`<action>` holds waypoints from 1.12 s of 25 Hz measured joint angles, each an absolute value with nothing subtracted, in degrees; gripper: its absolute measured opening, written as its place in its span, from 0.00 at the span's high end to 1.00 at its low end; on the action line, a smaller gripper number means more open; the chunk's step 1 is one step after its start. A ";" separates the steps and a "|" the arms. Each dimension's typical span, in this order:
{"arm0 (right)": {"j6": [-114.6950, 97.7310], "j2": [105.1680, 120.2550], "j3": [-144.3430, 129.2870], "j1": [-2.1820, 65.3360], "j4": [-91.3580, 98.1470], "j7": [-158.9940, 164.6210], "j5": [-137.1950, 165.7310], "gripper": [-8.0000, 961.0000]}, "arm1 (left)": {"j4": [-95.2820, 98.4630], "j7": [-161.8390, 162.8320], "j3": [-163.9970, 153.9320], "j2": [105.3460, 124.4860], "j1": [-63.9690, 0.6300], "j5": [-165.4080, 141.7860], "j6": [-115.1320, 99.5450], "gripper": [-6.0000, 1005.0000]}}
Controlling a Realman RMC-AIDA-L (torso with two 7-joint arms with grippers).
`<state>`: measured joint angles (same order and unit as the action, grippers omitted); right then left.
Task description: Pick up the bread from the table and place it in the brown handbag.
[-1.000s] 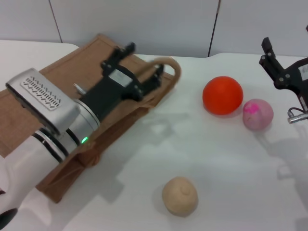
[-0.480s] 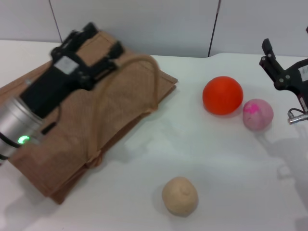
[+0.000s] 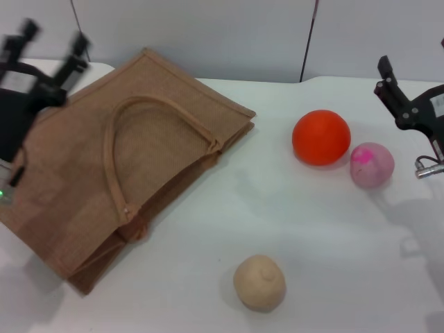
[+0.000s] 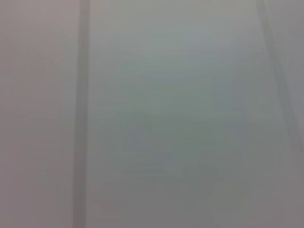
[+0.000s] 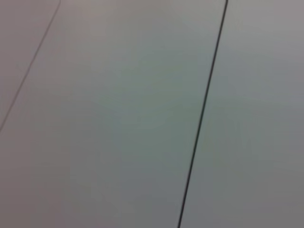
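Observation:
The striped bread is not in view in any frame. The brown handbag [image 3: 132, 159] lies flat on the left of the white table [image 3: 312, 229], with its looped handle resting on its top face. My left gripper [image 3: 52, 38] is blurred at the far left, above the bag's back corner, open and empty. My right gripper [image 3: 386, 78] hangs at the right edge of the head view, open and empty, beyond the pink ball. Both wrist views show only grey wall panels.
An orange ball [image 3: 320, 137] and a pink ball [image 3: 371, 164] sit side by side at the right. A round beige bun-like lump [image 3: 259, 282] lies near the front middle. A grey panelled wall [image 3: 208, 35] stands behind the table.
My left arm has drawn back from over the bag's mouth to the far left. The handle it held up has dropped flat onto the bag. The right arm has not moved.

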<state>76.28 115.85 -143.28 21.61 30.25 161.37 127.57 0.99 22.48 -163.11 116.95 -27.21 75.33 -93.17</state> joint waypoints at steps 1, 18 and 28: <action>76.28 115.87 -143.26 21.62 30.24 161.37 127.09 0.05 | 4.14 16.84 -163.10 116.97 -26.55 81.30 -92.99 0.13; 76.29 115.93 -143.45 21.89 29.80 161.37 119.73 0.05 | 12.39 2.98 -163.47 116.89 -28.10 98.08 -84.01 0.13; 76.29 115.93 -143.43 21.88 29.79 161.37 119.70 0.05 | 12.33 3.68 -163.65 116.79 -28.24 97.92 -83.43 0.13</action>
